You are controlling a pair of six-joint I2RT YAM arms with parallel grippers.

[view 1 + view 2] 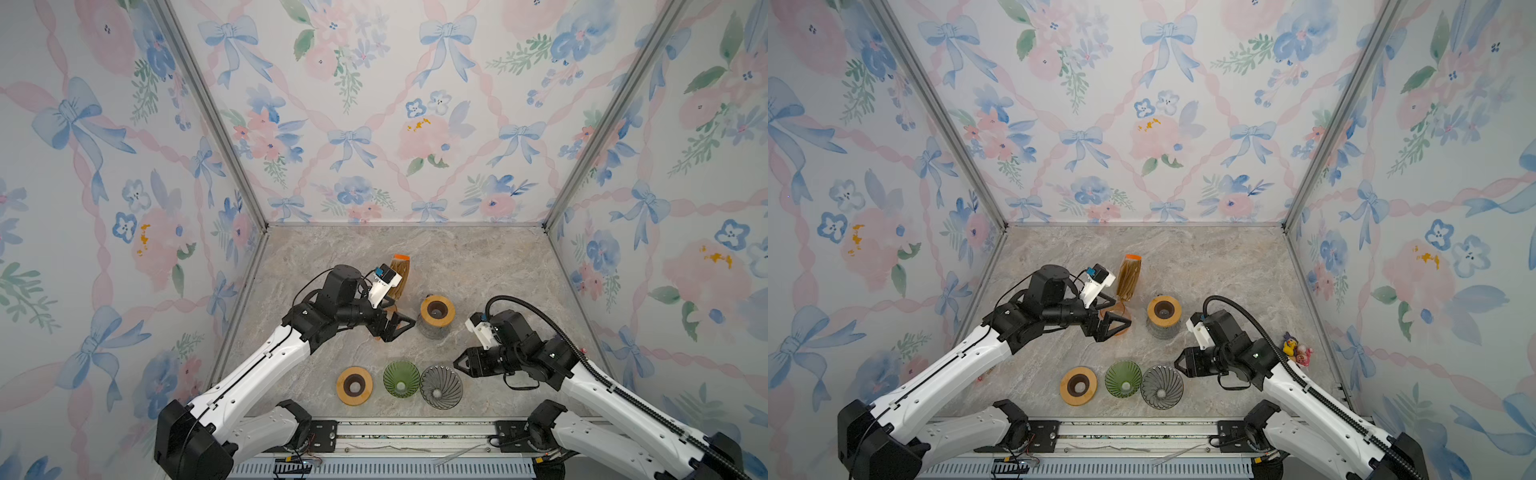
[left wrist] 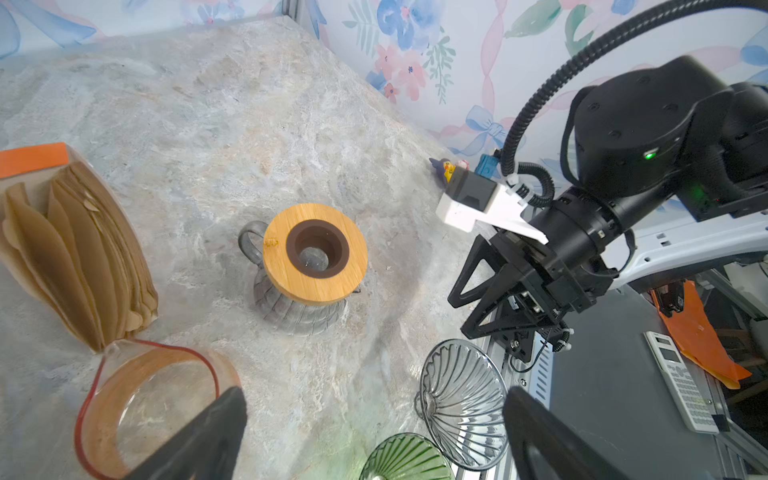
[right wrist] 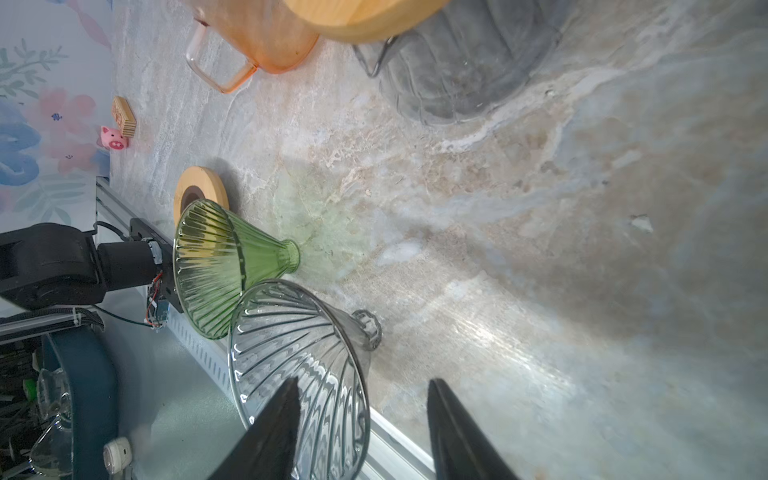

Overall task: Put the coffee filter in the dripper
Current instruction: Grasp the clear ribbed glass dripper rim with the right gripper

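Presently, on the grey-beige marble-patterned tabletop (image 1: 478,266), in both top views:

1. Loose round wooden lid with a dark centre insert (image 1: 343,386), lying flat at the lower centre and leftmost of a row of three.
2. Left gripper (image 1: 402,328), mid-frame, left of centre. Its fingers are spread wide with nothing between them. It overlaps an orange-tinted glass carafe (image 2: 145,399) with an open mouth.
3. Clear pack of brown paper coffee filters with an orange tab (image 1: 400,276), just above the left gripper. The tab end points toward the back wall and the narrow end sits just beside the orange carafe. The filters are fanned inside the pack, well apart from both drippers.
4. Green ribbed glass cone dripper (image 1: 401,379), mouth up, in the middle of the lower row.
5. Grey ribbed glass carafe (image 1: 432,332), centre frame, capped by a second wooden lid with a dark centre (image 1: 425,311).
6. Clear ribbed glass cone dripper (image 1: 441,386), mouth up. It stands just beside the green one, and contact between them cannot be told.
7. Right gripper (image 1: 457,365), at the clear dripper's upper right rim. The fingers are partly parted, and in the right wrist view one finger (image 3: 274,432) overlaps the rim. No grip shows.
8. Small colourful toy figures (image 1: 1296,349), at the right table edge in a top view.
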